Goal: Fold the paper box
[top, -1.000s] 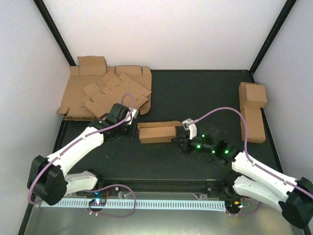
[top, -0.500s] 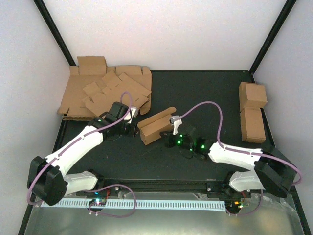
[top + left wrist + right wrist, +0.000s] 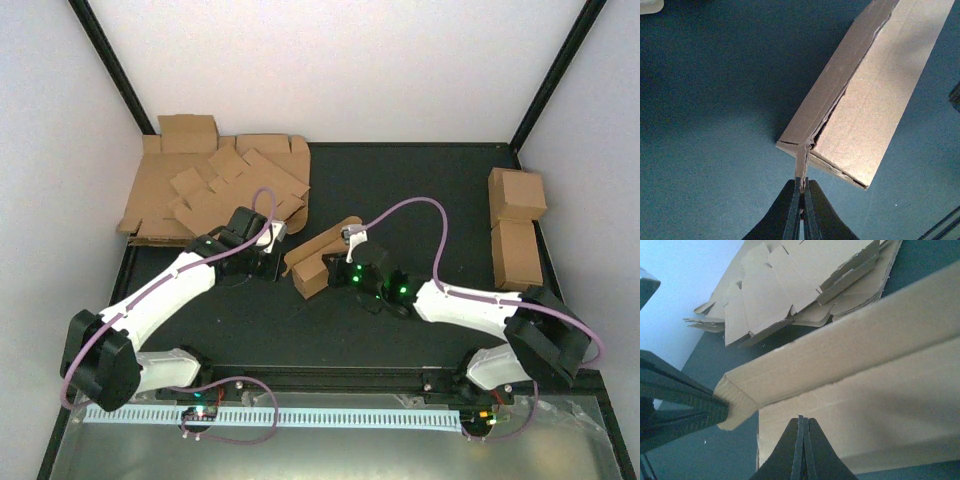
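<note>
The paper box lies slanted at the middle of the dark table, which is enclosed by white walls. The left gripper pinches its corner tab, and the right gripper sits closed and empty by its side. Flat blanks fill the far-left corner, with 2 finished cartons at the right edge.

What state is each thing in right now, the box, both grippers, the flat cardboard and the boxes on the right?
paper box: partly folded, lid flap raised, lying slantwise.
left gripper: shut on the box's corner tab.
right gripper: shut, tips at the box's side.
flat blanks: unfolded, stacked.
finished boxes: closed.
</note>
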